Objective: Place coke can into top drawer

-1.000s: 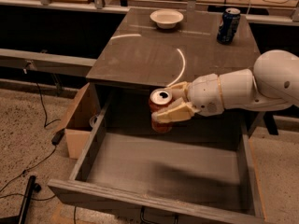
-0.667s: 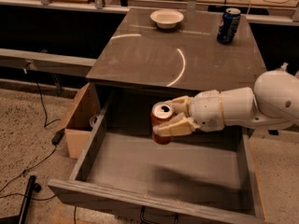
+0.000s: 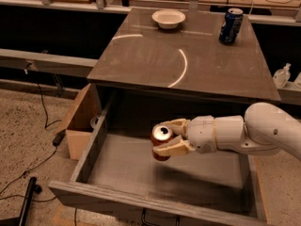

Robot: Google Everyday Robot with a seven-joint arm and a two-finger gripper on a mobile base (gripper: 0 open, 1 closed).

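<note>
We see the claw (image 3: 164, 137) in the lower middle of the frame, reaching in from the right on a white arm (image 3: 244, 133). Its two tan fingers (image 3: 170, 149) are clamped on the coke can (image 3: 162, 133), one on its far side and one on its near side. The can is upright, so its silver top faces up. It hangs inside the pulled-out top drawer (image 3: 127, 173), above the bare grey bottom and near the drawer's middle. On the glossy surface (image 3: 188, 65) above, a white bowl (image 3: 168, 18) sits at the upper middle and a dark blue can (image 3: 230, 26) stands upright at the upper right, well apart. A cardboard box (image 3: 81, 121) stands on the floor just left of the drawer
</note>
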